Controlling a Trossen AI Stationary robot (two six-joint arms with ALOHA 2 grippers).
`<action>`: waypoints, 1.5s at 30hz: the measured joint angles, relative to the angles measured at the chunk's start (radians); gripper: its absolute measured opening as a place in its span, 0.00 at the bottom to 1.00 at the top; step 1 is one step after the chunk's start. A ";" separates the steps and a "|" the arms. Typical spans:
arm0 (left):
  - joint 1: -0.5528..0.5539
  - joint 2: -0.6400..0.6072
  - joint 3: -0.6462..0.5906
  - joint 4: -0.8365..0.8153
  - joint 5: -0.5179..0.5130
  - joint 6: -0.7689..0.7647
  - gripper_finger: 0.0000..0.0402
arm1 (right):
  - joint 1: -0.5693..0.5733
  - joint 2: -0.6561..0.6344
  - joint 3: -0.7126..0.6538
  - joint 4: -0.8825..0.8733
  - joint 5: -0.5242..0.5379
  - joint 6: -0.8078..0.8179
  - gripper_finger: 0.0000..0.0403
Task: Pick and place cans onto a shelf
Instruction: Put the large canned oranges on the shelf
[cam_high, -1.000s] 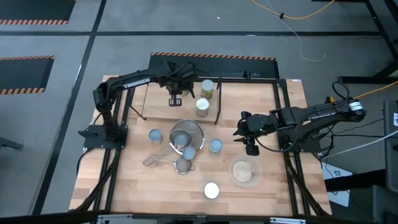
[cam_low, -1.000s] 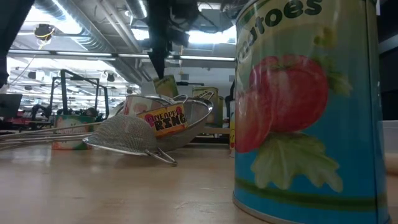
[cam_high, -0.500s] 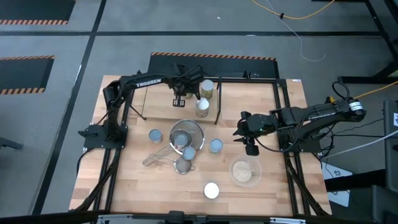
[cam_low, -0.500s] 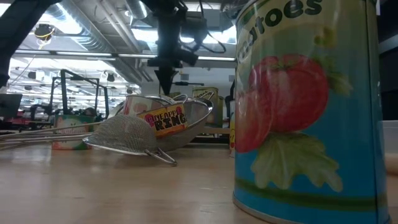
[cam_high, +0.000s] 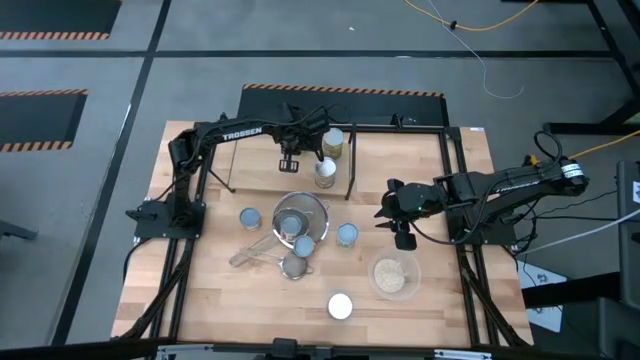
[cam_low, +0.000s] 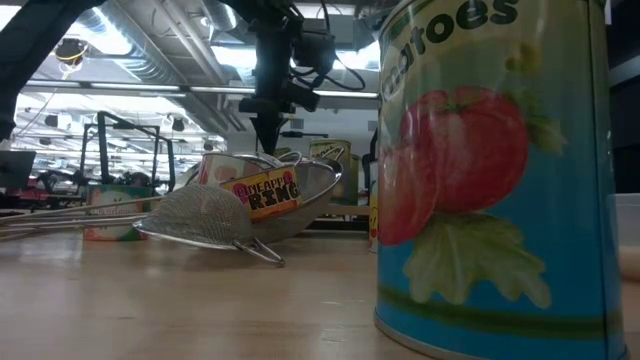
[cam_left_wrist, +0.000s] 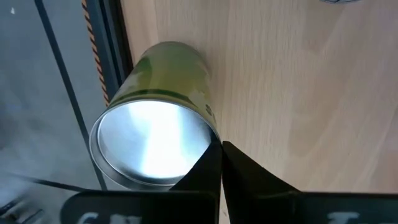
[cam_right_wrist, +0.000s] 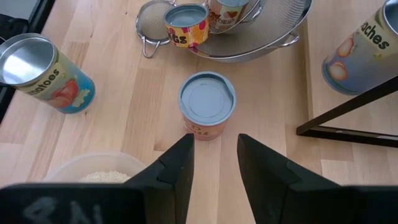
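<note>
My left gripper (cam_high: 289, 158) is shut and empty over the shelf (cam_high: 351, 165), a light wooden board with a thin black frame at the table's far side. In the left wrist view its shut fingertips (cam_left_wrist: 221, 152) are beside the silver top of an olive-green can (cam_left_wrist: 155, 134). That can (cam_high: 333, 143) and a white-topped can (cam_high: 325, 172) stand upright at the shelf. My right gripper (cam_high: 401, 236) is open and empty at the table's right, just short of a short can with a light-blue top (cam_right_wrist: 206, 102), also seen from above (cam_high: 347, 234). The tomato can (cam_high: 340, 306) stands near the front edge.
Three round mesh strainers (cam_high: 300, 218) lie mid-table with two small cans (cam_high: 303, 245) in them. Another blue-topped can (cam_high: 250, 218) stands to their left. A clear bowl of beige stuff (cam_high: 395, 276) sits near my right gripper. The tomato can (cam_low: 490, 170) fills the right of the low view.
My left gripper has gone a little toward the table's right edge, closer to the two cans at the shelf. The right arm has kept still, and no can has moved.
</note>
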 joint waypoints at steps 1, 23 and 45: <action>-0.001 0.000 0.000 -0.004 0.000 0.000 0.00 | 0.000 0.000 0.000 0.000 0.000 0.000 0.32; -0.051 0.000 0.000 -0.034 -0.124 0.025 0.05 | 0.000 0.000 0.000 0.000 0.000 0.000 0.32; -0.078 -0.001 0.000 0.014 -0.122 0.024 0.15 | 0.000 0.000 0.000 0.000 0.000 0.000 0.32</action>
